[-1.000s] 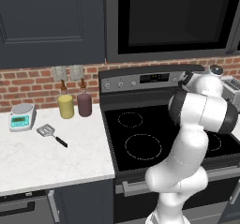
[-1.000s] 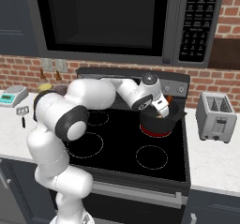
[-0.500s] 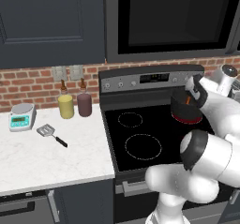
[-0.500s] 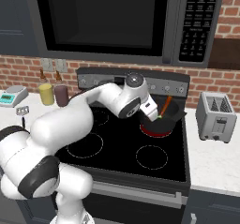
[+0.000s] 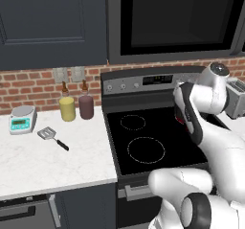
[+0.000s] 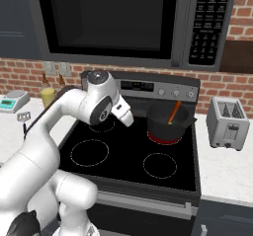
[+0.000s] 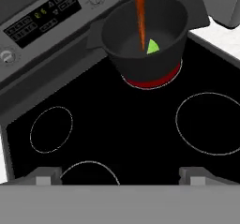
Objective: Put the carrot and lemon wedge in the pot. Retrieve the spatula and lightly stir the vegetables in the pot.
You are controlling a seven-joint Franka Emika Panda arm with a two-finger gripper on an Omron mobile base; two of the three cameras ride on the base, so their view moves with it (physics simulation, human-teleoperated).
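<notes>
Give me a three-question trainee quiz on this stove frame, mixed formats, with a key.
1. True or false: the carrot and lemon wedge are in the pot.
2. The spatula lies: A) in the pot B) on the counter left of the stove C) on the toaster
3. Fill in: the pincer is ____ and holds nothing.

Key: 1 true; 2 B; 3 open

A black glass stove (image 5: 143, 142) with white burner rings spans the middle, its control panel (image 6: 148, 88) along the back. A microwave (image 6: 118, 22) hangs above. On the white worktop (image 5: 43, 161) stand a kitchen scale (image 5: 22, 119), a yellow bottle (image 5: 67, 107) and a maroon bottle (image 5: 86, 105). A toaster (image 6: 227, 123) sits well apart on the far side.
</notes>
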